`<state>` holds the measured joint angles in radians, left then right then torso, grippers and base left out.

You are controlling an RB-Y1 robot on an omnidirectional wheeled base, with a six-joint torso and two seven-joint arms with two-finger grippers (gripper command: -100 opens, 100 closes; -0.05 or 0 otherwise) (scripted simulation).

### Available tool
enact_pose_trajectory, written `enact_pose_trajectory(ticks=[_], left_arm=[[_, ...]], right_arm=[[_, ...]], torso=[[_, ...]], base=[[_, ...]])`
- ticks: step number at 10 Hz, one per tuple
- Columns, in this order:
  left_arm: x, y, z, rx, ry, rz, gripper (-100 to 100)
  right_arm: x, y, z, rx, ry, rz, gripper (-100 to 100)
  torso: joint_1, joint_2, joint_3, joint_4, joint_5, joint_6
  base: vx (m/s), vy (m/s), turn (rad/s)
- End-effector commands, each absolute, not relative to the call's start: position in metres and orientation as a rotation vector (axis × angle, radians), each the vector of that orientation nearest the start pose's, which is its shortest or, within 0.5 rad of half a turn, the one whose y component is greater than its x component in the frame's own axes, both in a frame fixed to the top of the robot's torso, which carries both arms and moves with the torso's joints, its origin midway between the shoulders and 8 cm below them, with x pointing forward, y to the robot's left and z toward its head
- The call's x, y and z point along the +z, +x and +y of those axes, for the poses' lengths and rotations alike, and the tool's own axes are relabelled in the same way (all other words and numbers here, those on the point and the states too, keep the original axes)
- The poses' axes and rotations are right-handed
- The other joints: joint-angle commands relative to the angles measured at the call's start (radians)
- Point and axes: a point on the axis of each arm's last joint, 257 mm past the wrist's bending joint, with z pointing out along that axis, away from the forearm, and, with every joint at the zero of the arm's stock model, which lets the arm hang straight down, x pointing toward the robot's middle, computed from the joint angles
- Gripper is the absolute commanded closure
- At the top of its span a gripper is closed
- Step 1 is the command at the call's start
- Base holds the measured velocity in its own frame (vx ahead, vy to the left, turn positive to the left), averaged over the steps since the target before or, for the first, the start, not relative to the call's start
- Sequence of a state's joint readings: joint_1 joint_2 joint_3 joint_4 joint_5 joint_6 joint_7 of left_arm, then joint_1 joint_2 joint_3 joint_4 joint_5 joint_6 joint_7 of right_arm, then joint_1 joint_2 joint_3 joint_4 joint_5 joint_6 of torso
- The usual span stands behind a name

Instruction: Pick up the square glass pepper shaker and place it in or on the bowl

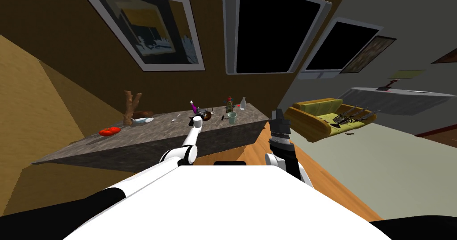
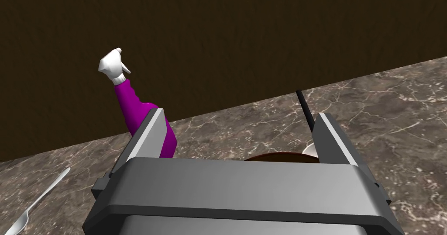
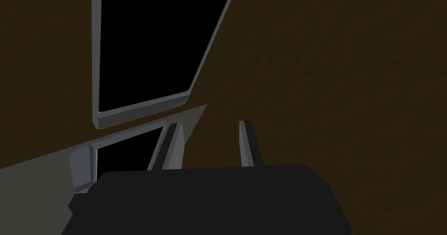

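Pepper shaker (the square glass one) is honestly the bit I can't pin down for you. The closest candidate is a small pale thing (image 2: 309, 150) tucked against the inner side of one finger, right beside the rim of the dark brown round bowl (image 2: 279, 155). It's mostly hidden, so no promises. Your left gripper (image 2: 239, 114) hangs just over that bowl on the grey veined marble counter (image 2: 384, 114), fingers spread wide with nothing held. My read: either the grab hasn't happened or the drop is done, and these views don't settle which, so I'd count both pick and place as left to do. A purple spray bottle with a white trigger head (image 2: 131, 108) stands just behind the other finger. Your right gripper (image 3: 208, 124) sits past the counter's end, fingers with a narrow gap between them and nothing in it.
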<state>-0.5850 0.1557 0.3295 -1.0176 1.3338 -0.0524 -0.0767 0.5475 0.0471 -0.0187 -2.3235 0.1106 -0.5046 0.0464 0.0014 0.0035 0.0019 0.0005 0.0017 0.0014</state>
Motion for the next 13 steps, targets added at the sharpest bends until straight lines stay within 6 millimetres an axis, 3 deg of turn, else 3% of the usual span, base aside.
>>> enact_pose_trajectory(ticks=[1, 5, 7, 8, 13], left_arm=[[-0.144, 0.689, 0.343, -1.962, -1.968, 0.071, -100], [-0.125, 0.711, 0.321, -1.960, -1.963, 0.118, -100], [-0.126, 0.711, 0.322, -1.946, -1.957, 0.140, -100], [-0.126, 0.711, 0.322, -1.942, -1.957, 0.139, 0], [-0.126, 0.711, 0.322, -1.943, -1.957, 0.139, 0]], right_arm=[[0.029, 0.332, -0.280, 1.151, 0.598, 0.648, 0], [0.029, 0.332, -0.280, 1.151, 0.598, 0.648, 0], [0.029, 0.332, -0.280, 1.151, 0.598, 0.648, 0], [0.029, 0.332, -0.280, 1.151, 0.598, 0.648, 0], [0.029, 0.332, -0.280, 1.151, 0.598, 0.648, 0]], torso=[[0.000, 0.000, 0.000, 0.000, 0.000, 0.000], [0.000, -0.001, 0.000, 0.000, 0.000, 0.000], [0.000, -0.001, 0.000, 0.000, 0.000, 0.001], [-0.001, -0.002, -0.001, 0.000, 0.000, 0.001], [-0.001, -0.003, -0.002, -0.001, 0.000, 0.001]], base=[[-0.072, 0.017, 0.115], [-0.035, 0.012, 0.069], [-0.023, 0.007, -0.018], [0.000, 0.000, 0.000], [0.000, 0.000, 0.000]])
